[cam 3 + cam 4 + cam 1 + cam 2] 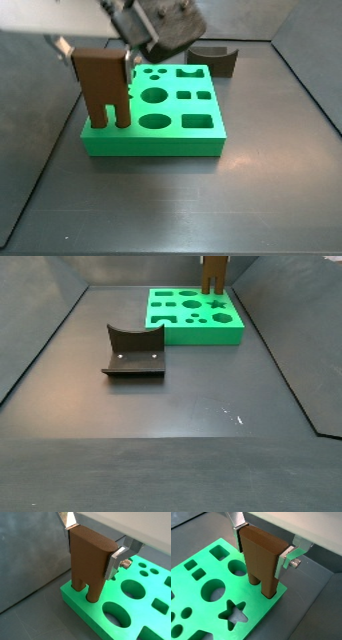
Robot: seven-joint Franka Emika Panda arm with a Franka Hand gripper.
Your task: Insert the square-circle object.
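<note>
Square-circle object (134,351) has its prongs in the green board (154,140); gripper (264,549) pinches the two-pronged slab (261,562) there.

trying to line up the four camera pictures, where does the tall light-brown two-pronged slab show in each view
Wrist view: tall light-brown two-pronged slab fills the centre, clamped in the gripper, prongs at the edge of the green board with shaped holes.
Wrist view: slab at centre, prongs at the board edge.
Side view: slab upper left.
Side view: slab at the top edge, cropped.
Shared landmark: the green board.
</note>
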